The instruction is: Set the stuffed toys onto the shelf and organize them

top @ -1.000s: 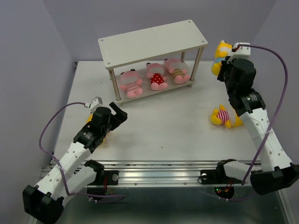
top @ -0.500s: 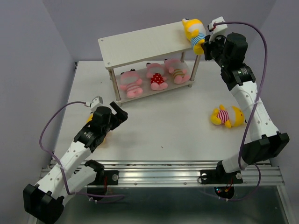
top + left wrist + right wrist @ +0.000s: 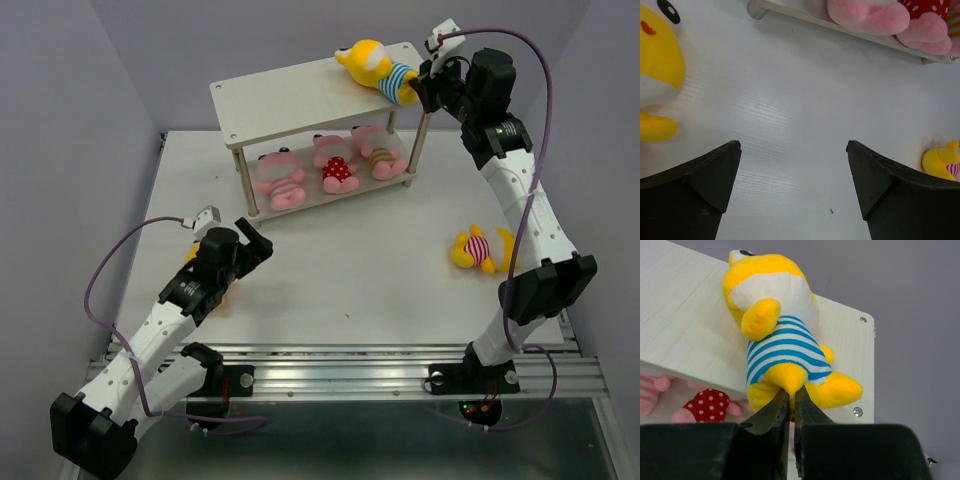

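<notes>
The cream two-tier shelf (image 3: pixel 300 85) stands at the back. Three pink toys (image 3: pixel 335 165) sit on its lower board. My right gripper (image 3: pixel 418 88) is shut on the lower end of a yellow toy in blue stripes (image 3: pixel 378 68), which lies on the top board's right end; it also shows in the right wrist view (image 3: pixel 782 347). A yellow toy in red stripes (image 3: pixel 480 248) lies on the table at right. A third yellow toy (image 3: pixel 657 75) lies beside my left gripper (image 3: pixel 255 240), which is open and empty above the table.
The shelf's right front leg (image 3: pixel 422 135) stands just below my right gripper. The white table (image 3: pixel 350 260) ends in a metal rail (image 3: pixel 340 375) at the near edge. Purple walls close in the back and sides.
My right gripper has carried the blue-striped yellow toy from beside the shelf's right end up and left onto the top board. The left arm has not moved.
</notes>
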Available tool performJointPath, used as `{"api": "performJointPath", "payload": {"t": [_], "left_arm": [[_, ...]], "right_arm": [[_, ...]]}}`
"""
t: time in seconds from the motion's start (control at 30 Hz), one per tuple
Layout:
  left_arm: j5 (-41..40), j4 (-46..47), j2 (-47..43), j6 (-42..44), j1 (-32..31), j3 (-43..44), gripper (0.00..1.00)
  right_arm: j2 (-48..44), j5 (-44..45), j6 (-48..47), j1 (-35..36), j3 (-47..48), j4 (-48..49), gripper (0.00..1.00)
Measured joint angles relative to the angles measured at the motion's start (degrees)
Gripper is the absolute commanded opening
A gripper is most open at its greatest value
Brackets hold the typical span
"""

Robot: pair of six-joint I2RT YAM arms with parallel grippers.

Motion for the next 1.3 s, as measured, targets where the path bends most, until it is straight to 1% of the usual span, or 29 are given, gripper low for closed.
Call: {"api": "performJointPath", "payload": {"t": [0.2, 0.37, 0.57, 0.63, 0.7, 0.8, 1.0, 1.3], "left_arm": [[-0.2, 0.0, 0.0, 0.0, 0.0, 0.0, 0.99], [-0.2, 0.0, 0.4, 0.0, 0.0, 0.0, 0.99], [-0.3, 0.0, 0.8, 0.0, 0.0, 0.0, 0.99], [-0.3, 0.0, 1.0, 0.0, 0.0, 0.0, 0.99], [-0.3, 0.0, 1.0, 0.0, 0.0, 0.0, 0.99], [-0.3, 0.0, 1.0, 0.0, 0.0, 0.0, 0.99], [-0.3, 0.0, 1.0, 0.0, 0.0, 0.0, 0.99], [-0.5, 0.0, 1.0, 0.0, 0.0, 0.0, 0.99]], "right_arm": [[3.0, 0.0, 2.2, 0.0, 1.0, 0.1, 0.01], [3.3, 3.0, 4.5, 0.0, 1.6, 0.5, 0.01], [3.3, 4.2, 5.7, 0.0, 1.6, 0.7, 0.01], [3.3, 4.3, 6.4, 0.1, 1.6, 0.7, 0.02], [3.3, 4.5, 7.4, 0.1, 1.6, 0.7, 0.07], [3.3, 4.8, 8.9, 0.1, 1.6, 0.7, 0.09], [3.8, 5.4, 11.7, 0.1, 1.6, 1.3, 0.09], [5.0, 4.7, 14.2, 0.1, 2.1, 2.2, 0.15]]}}
